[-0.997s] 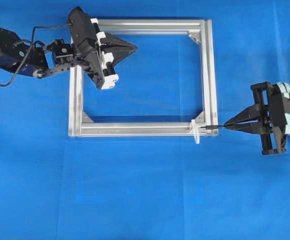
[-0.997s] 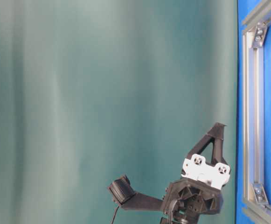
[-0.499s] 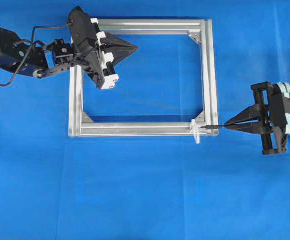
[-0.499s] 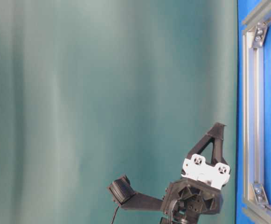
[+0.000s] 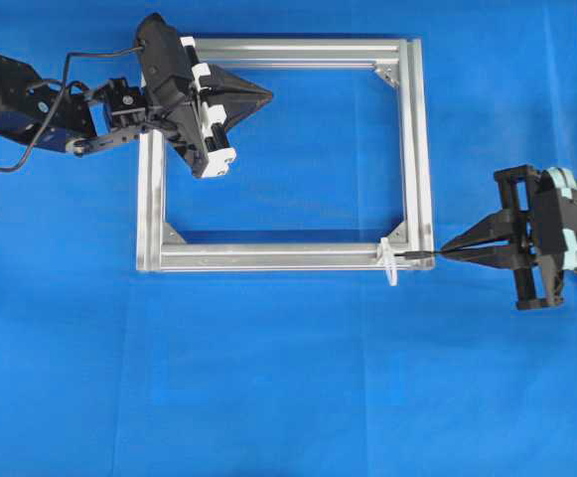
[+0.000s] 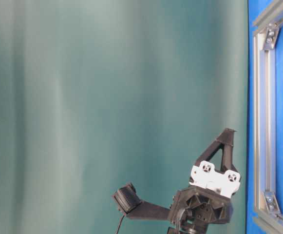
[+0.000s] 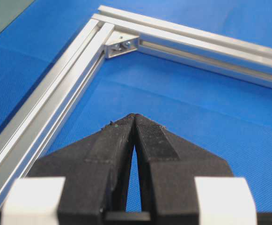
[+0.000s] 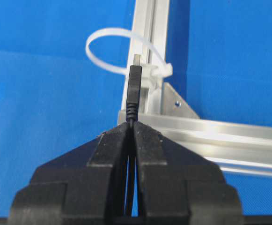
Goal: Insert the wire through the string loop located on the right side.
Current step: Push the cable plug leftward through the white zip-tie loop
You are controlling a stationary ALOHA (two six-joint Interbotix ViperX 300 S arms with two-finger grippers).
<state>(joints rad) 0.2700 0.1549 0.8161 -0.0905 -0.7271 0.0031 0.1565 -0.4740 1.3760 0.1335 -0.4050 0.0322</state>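
On the blue cloth-covered table lay a rectangular frame of silver aluminium bars with small triangular corner brackets. The right gripper, black with pale blue parts behind it, reached in from the right edge of the overhead view, its two fingers clenched together on the thin black wire, so that only the wire's short dark plug with its metal tip stuck out ahead of them. The thin white string loop stood at the frame's lower right corner, fastened to the bar there. In the right wrist view the plug pointed straight at the frame, its metal tip close in front of the loop's fastening, while the open oval of the loop arched off to the left of the plug; whether the tip had entered the loop could not be told. The left gripper hung over the frame's upper left part, well apart from the loop, its black fingers pressed shut with nothing between them.
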